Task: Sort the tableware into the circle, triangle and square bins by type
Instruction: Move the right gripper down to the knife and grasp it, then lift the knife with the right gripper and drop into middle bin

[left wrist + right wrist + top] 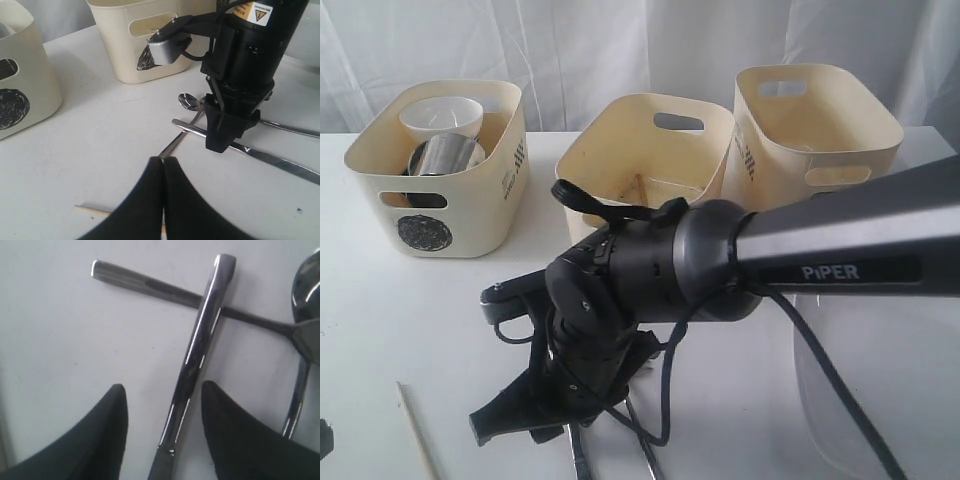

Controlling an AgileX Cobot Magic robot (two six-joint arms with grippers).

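My right gripper [165, 400] is open, its fingers either side of the steel knife [192, 365] without touching it. The knife lies across the spoon's handle [150, 285] on the white table. In the exterior view that gripper [535, 425] points down at the table's near middle, over the cutlery [642, 455]. My left gripper [163, 161] is shut and empty, raised over the table above a wooden chopstick [90, 211]. The circle bin [470, 210] holds a small white bowl [442, 118] and a steel mug [445, 155]. The triangle bin [620, 165] stands in the middle.
A third cream bin [815, 130] stands at the back right. A large clear plastic tub lies at the near right, under the right arm. A second steel handle [295, 400] lies beside the knife. The chopstick [417, 435] sits near the front left edge.
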